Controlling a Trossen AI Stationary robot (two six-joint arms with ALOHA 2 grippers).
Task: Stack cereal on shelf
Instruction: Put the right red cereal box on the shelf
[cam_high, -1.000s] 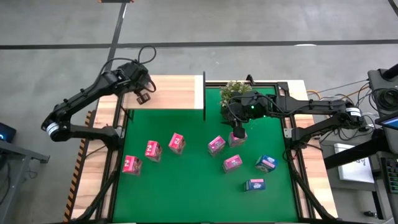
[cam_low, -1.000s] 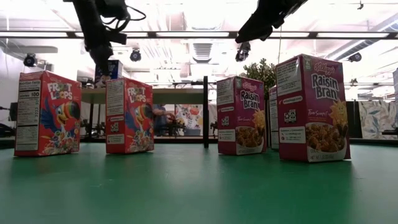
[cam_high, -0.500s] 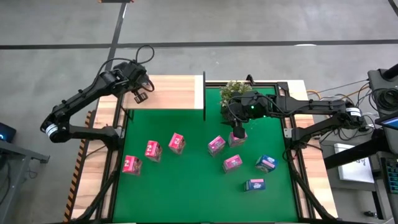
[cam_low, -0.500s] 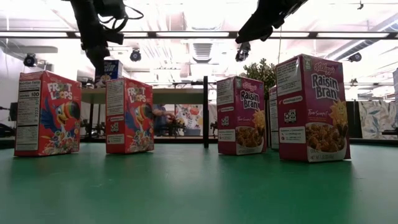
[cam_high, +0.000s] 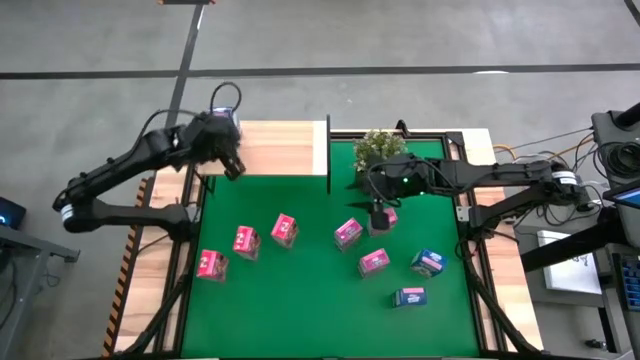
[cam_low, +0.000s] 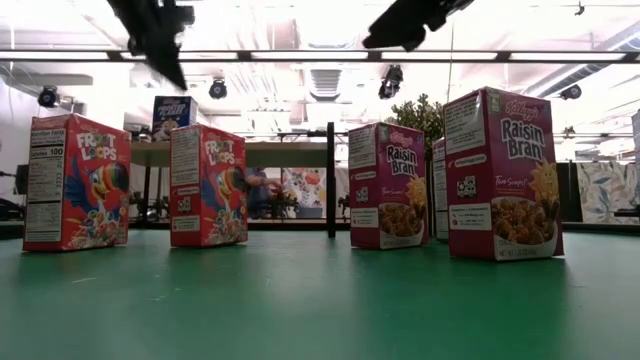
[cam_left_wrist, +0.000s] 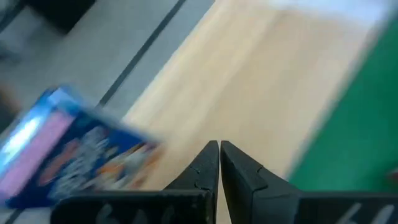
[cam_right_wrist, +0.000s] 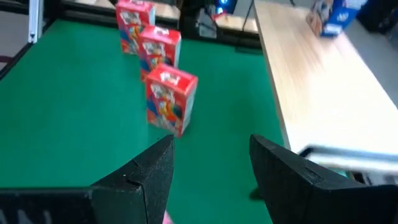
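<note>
A blue cardboard cereal box (cam_left_wrist: 68, 155) is sitting on the pale wooden shelf (cam_high: 285, 150). The left gripper (cam_left_wrist: 219, 163), pressed together, is hovering beside it; the right gripper (cam_right_wrist: 211, 168), spread, is hanging over a pink box (cam_high: 382, 222), probably grasping next.

Lab: robot arms (cam_high: 130, 175), concrete floor (cam_high: 400, 40)

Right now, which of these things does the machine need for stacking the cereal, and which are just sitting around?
Part of the job:
- pink cereal boxes
- blue cereal boxes
- blue box on the shelf
- wooden shelf

Just there:
- potted plant
- green mat
</note>
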